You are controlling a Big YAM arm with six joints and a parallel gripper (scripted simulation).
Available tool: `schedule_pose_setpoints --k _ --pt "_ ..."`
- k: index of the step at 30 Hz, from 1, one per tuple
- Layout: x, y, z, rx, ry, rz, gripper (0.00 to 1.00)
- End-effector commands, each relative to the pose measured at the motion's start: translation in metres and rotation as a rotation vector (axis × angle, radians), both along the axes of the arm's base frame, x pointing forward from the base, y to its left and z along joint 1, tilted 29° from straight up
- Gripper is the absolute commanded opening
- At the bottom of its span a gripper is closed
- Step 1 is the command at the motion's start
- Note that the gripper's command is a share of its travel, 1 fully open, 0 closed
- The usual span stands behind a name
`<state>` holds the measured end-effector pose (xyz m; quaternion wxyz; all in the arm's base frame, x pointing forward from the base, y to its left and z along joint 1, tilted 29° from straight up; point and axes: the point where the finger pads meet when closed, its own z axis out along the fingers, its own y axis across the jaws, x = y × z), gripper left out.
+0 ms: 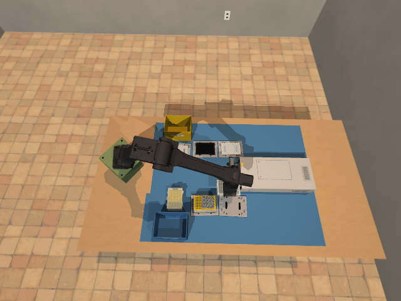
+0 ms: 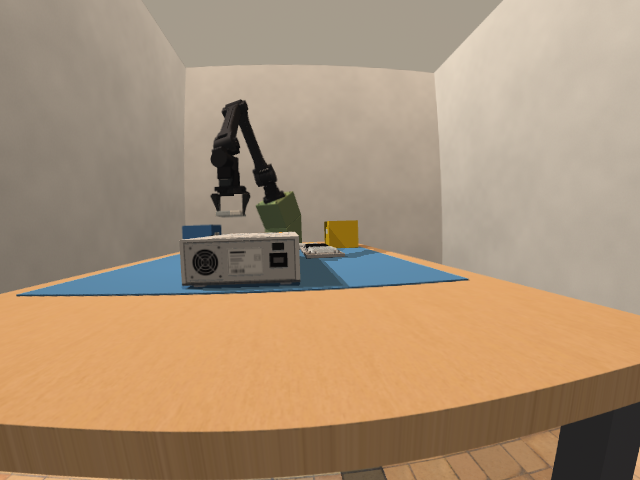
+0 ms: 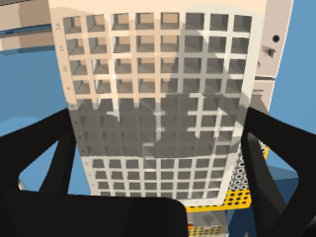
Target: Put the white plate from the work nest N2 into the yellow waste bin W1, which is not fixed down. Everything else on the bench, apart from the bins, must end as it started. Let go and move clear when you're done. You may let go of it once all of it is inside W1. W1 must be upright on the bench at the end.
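End effector [image 2: 230, 203] grips white plate [image 3: 158, 86]; no writing legible.

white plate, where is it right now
The white plate is clamped in the gripper, held in the air beyond the far end of the grey instrument box in the exterior view, well short of the yellow bin.

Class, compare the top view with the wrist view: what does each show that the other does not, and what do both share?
Only the top view shows the yellow open waste bin, the green square arm base and the blue open bin. Only the wrist view shows the square wells of the white gridded plate close up. Both show the black end effector holding that plate above the blue mat.
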<state>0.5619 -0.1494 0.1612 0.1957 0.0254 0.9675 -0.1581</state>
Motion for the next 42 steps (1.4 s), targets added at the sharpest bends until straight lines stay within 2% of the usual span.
schedule_pose_setpoints --k 1,2,5,8,11,14,18,19,22,24,27,30,35,36,38,42 --pt "-0.001 0.007 0.010 -0.001 -0.035 -0.012 0.00" --pt "-0.004 -0.003 -0.012 0.005 0.001 -0.033 0.00" --pt "-0.006 0.015 0.004 0.000 -0.035 -0.012 0.00" --pt "-0.009 0.021 0.000 0.000 -0.035 -0.012 0.00" --pt "-0.012 0.028 -0.015 0.004 -0.013 -0.012 0.00" --pt "-0.016 0.034 -0.008 0.001 -0.035 -0.012 0.00" --pt "-0.018 0.038 -0.010 0.002 -0.034 -0.012 0.00" --pt "-0.022 0.028 -0.032 0.006 0.003 -0.034 0.00" --pt "-0.023 0.046 -0.016 0.002 -0.032 -0.012 0.00" --pt "-0.025 0.050 -0.018 0.002 -0.034 -0.011 0.00" --pt "-0.029 0.057 -0.033 0.005 -0.013 -0.011 0.00" --pt "-0.032 0.063 -0.026 0.003 -0.034 -0.011 0.00" --pt "-0.036 0.069 -0.032 0.004 -0.030 -0.011 0.00" --pt "-0.039 0.061 -0.052 0.006 0.008 -0.032 0.00" --pt "-0.039 0.075 -0.047 0.005 -0.007 -0.011 0.00" --pt "-0.044 0.084 -0.039 0.005 -0.033 -0.011 0.00"
